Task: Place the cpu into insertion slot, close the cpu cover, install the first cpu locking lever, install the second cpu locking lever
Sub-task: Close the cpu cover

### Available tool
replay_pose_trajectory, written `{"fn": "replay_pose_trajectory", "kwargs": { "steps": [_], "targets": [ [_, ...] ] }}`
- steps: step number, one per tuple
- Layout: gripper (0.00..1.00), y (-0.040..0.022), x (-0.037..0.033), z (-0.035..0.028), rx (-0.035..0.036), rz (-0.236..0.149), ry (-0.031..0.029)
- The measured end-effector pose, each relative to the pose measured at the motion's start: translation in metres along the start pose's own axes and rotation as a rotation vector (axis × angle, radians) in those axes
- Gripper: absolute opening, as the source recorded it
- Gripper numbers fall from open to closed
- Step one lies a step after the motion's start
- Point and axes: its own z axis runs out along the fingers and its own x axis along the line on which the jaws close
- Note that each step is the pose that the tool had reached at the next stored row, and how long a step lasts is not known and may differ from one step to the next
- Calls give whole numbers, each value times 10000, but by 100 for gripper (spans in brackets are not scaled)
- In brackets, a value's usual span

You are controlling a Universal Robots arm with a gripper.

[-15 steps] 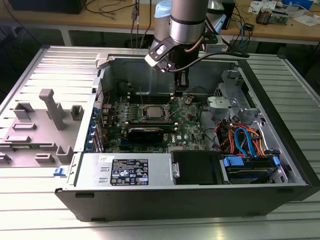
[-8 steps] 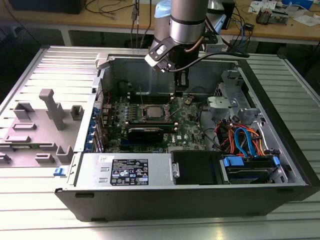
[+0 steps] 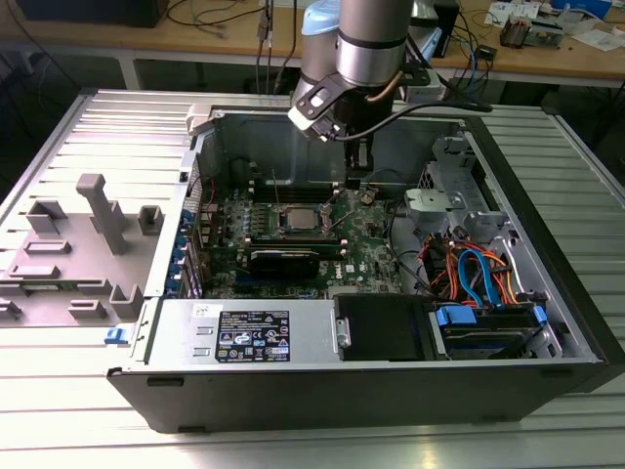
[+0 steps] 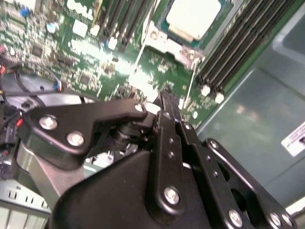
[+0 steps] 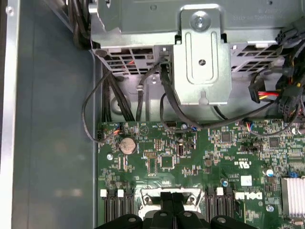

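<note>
Now cpu (image 4: 193, 16) lies apart from closed jaws, untouched.

cpu (image 3: 297, 219) on motherboard (image 3: 376, 256) inside case (image 3: 264, 137), drive cage (image 3: 451, 166) toward the exterior view's right, pincer (image 3: 359, 156) above the board

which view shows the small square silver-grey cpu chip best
The second wrist view: the small flat silver-grey cpu lies close and unblocked. The exterior view shows the cpu far off on the green motherboard. In the first wrist view the black gripper covers most of that spot.
</note>
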Motion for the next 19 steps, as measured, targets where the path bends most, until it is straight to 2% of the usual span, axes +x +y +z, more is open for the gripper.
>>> {"fn": "replay_pose_trajectory", "kwargs": {
  "steps": [5, 9, 11, 19],
  "targets": [
    [11, 130, 2, 47, 62, -40, 0],
    [11, 226, 3, 87, 89, -434, 13],
    [11, 235, 3, 108, 90, -511, 15],
    [11, 235, 3, 119, 90, -512, 17]
  ]
}}
